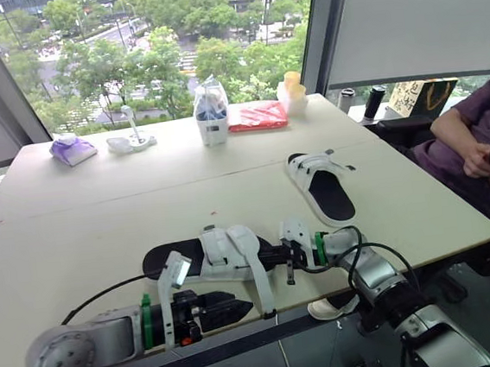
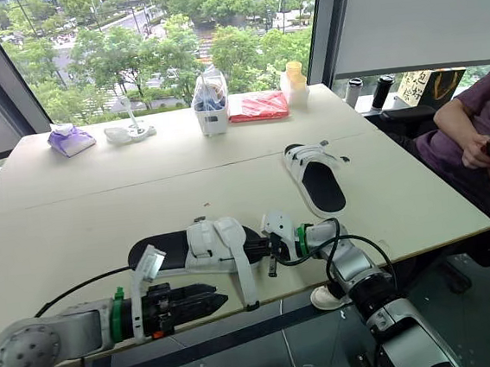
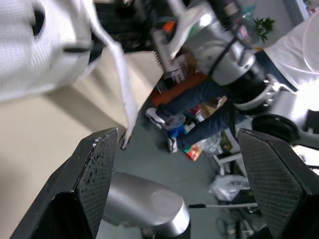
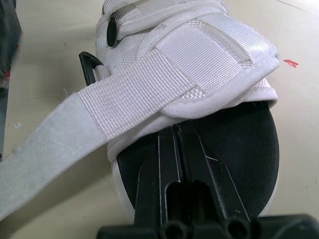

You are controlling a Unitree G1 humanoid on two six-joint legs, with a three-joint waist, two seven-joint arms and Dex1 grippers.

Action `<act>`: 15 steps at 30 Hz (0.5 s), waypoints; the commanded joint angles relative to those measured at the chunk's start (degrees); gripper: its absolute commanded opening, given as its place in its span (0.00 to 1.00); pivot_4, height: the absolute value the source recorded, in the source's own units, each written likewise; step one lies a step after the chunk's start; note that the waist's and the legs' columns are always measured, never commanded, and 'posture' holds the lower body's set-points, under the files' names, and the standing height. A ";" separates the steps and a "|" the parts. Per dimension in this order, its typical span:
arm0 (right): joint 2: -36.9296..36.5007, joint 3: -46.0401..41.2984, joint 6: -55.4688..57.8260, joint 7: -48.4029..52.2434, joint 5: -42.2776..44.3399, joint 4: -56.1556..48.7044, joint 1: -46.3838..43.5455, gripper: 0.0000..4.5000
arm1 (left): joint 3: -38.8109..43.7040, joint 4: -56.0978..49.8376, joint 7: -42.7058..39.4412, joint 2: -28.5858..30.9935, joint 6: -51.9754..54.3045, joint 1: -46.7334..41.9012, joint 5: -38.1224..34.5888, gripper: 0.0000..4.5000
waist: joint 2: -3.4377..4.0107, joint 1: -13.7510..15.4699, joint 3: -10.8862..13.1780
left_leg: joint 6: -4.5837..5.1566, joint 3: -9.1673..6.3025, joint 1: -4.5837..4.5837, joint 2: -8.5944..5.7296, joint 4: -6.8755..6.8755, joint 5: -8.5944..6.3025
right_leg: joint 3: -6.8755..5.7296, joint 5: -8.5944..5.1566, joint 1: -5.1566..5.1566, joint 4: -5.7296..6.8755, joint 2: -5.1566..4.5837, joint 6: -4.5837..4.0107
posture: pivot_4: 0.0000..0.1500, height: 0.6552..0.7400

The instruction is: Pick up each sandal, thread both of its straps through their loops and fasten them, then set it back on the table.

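A white-strapped sandal with a black sole (image 1: 208, 255) lies at the table's near edge. My right gripper (image 1: 271, 255) is shut on one end of its sole; the right wrist view shows the fingers (image 4: 172, 169) pressed together on the black footbed (image 4: 239, 144). One long loose strap (image 1: 263, 281) hangs from the sandal over the table edge. My left gripper (image 1: 242, 306) is part open above table height at that edge, with the strap's end (image 3: 124, 114) dangling near one of its fingers (image 3: 94, 174). The second sandal (image 1: 321, 186) lies flat farther back on the right, its straps loose.
A person sits at the right (image 1: 475, 140) holding a phone. Along the far side stand a clear container (image 1: 210, 113), a red packet (image 1: 257, 115), stacked cups (image 1: 293, 92), a purple pouch (image 1: 72, 150) and a small white item (image 1: 132, 142). A shoe (image 1: 331, 308) lies on the floor below.
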 commanded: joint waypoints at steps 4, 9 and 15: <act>-1.24 3.97 3.98 1.56 -4.23 1.11 4.05 0.00 | -9.18 4.26 -2.72 -2.96 -8.90 -2.30 11.24 0.87 | 0.00 0.11 -0.17 | 0.01 0.02 -0.05 -0.05 -0.08 0.00 | 0.03 0.01 -0.06 -0.03 -0.03 -0.01 | 1.00 1.00; -1.78 3.74 4.67 1.16 -4.36 0.12 4.48 0.00 | -16.37 7.30 -6.27 -6.20 -14.60 -5.67 18.22 0.87 | 0.02 0.28 -0.23 | 0.16 0.01 -0.07 -0.06 -0.38 0.09 | 0.02 0.02 -0.08 -0.02 0.00 -0.03 | 1.00 1.00; -2.10 3.16 5.38 0.41 -4.30 -0.95 4.91 0.00 | -19.00 9.61 -8.07 -7.39 -17.40 -6.65 22.88 0.38 | 0.05 0.36 -0.28 | 0.20 0.00 -0.09 -0.09 -0.62 0.09 | 0.02 0.03 -0.03 0.01 0.01 -0.03 | 1.00 1.00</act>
